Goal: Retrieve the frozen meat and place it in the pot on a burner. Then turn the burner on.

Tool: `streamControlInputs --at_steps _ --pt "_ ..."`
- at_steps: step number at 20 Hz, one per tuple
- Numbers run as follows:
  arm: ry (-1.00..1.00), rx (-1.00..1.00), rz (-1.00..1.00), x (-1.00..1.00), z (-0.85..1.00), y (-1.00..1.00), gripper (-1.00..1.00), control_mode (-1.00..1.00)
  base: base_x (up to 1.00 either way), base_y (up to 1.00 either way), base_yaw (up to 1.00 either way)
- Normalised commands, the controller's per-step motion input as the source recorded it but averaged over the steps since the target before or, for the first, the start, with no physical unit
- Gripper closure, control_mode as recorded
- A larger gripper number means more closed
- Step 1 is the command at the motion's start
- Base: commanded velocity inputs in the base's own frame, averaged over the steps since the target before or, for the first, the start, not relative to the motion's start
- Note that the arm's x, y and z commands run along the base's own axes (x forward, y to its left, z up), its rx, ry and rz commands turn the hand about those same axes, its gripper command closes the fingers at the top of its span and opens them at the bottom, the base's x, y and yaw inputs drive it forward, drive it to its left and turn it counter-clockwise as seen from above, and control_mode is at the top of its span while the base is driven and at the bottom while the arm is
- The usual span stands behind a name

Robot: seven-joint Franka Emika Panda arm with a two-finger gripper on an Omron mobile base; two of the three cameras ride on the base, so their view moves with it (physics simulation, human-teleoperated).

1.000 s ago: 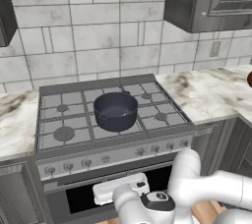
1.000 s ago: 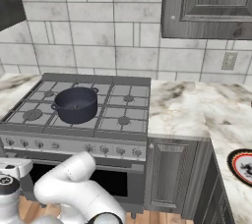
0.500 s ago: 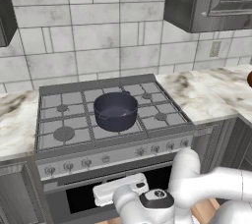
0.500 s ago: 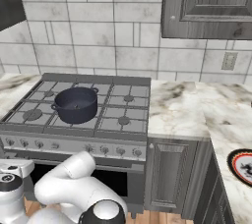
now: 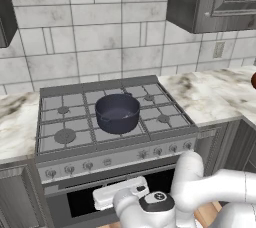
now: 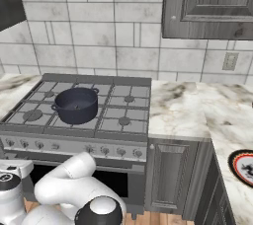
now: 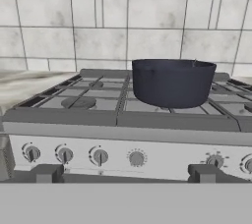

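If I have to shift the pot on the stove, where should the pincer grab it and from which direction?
Grip the pot by its rim wall, coming straight down from above, one finger inside and one outside. It stands upright and open, with straight thin sides, and the body looks too wide to span. The small side handle is another option. The pincer is open, low in front of the stove knobs.

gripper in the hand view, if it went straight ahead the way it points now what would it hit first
Probably the stove's front panel with its knobs, below the pot; the open gripper holds nothing. Depth is hard to judge.
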Motion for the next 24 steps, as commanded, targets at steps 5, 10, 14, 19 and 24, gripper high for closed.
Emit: streamControlInputs --at_steps 5,10,14,19,24 --pt "0.0 0.0 0.0 0.0 0.0 0.0 -1.0 -1.0 0.0 0.0 0.0" --pt "0.07 0.07 0.0 0.0 -0.04 0.0 -1.0 -1.0 0.0 0.0 0.0" --pt "0.08 0.13 0.0 0.0 0.0 0.0 -1.0 -1.0 0.0 0.0 0.0" --pt "0.0 0.06 0.0 0.0 0.0 0.0 -1.0 -1.0 0.0 0.0 0.0" --pt "-0.02 0.0 0.0 0.0 -0.02 0.0 -1.0 -1.0 0.0 0.0 0.0"
